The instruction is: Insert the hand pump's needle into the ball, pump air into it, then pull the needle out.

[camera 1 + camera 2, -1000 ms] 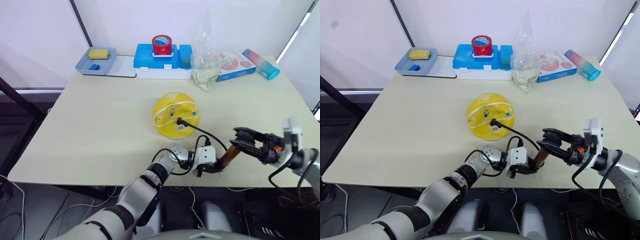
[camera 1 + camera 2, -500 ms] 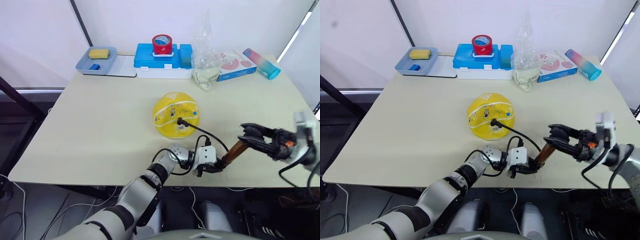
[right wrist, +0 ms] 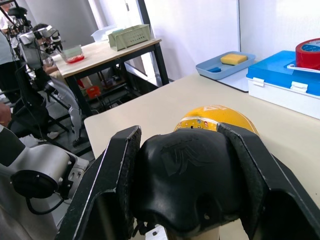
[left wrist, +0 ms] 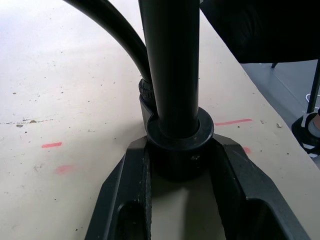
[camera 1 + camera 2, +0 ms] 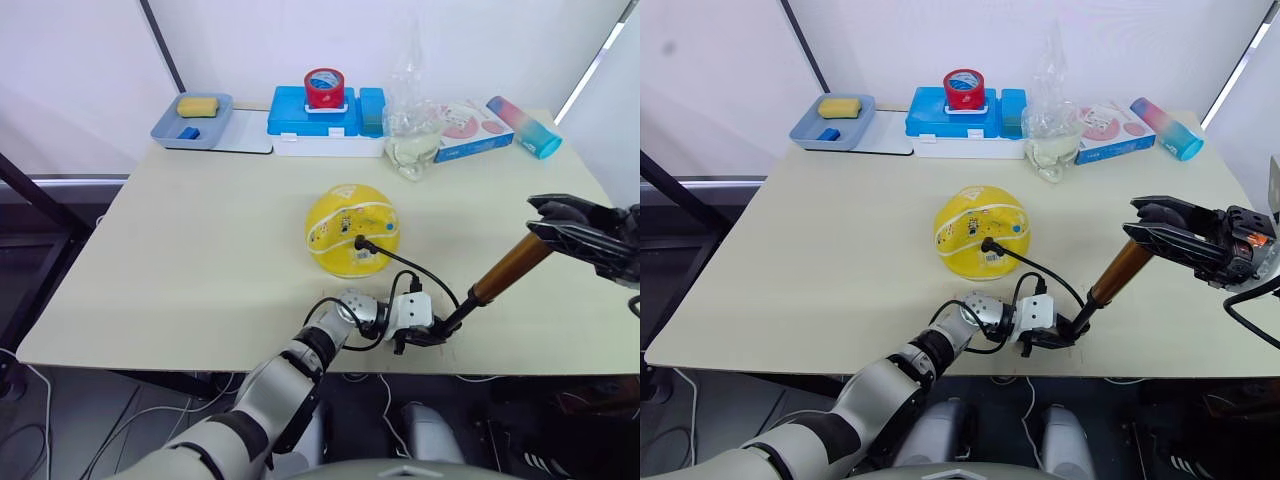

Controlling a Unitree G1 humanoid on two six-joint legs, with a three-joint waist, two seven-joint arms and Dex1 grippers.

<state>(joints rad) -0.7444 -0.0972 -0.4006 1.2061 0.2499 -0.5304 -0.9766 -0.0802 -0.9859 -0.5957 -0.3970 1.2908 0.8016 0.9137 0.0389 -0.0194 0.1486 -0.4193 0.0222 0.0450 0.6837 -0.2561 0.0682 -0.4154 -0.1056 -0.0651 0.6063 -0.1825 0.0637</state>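
The yellow ball point(image 5: 352, 228) sits mid-table, slightly flattened, with the black hose fitting of the needle point(image 5: 360, 241) pushed into its front face; the pin itself is hidden. The thin hose point(image 5: 420, 272) curves down to the hand pump's black end cap point(image 4: 177, 145) near the table's front edge. My left gripper point(image 5: 425, 335) is shut on that cap, with a finger point(image 4: 120, 200) on each side. A thin black rod rises to the gold barrel point(image 5: 510, 265). My right gripper point(image 5: 565, 222) is shut on the black handle point(image 3: 185, 180), raised off to the right.
Along the back edge stand a grey tray point(image 5: 165, 130) with a yellow sponge, a blue box point(image 5: 290, 115) carrying a red tape roll point(image 5: 324, 88), a clear plastic bag point(image 5: 412, 130), a printed carton point(image 5: 470, 125) and a pastel tumbler point(image 5: 522, 127). The pump's base lies close to the table's front edge.
My right gripper has moved up and to the right with the handle, stretching the pump out and baring the black rod. The left gripper, ball and hose have stayed in place.
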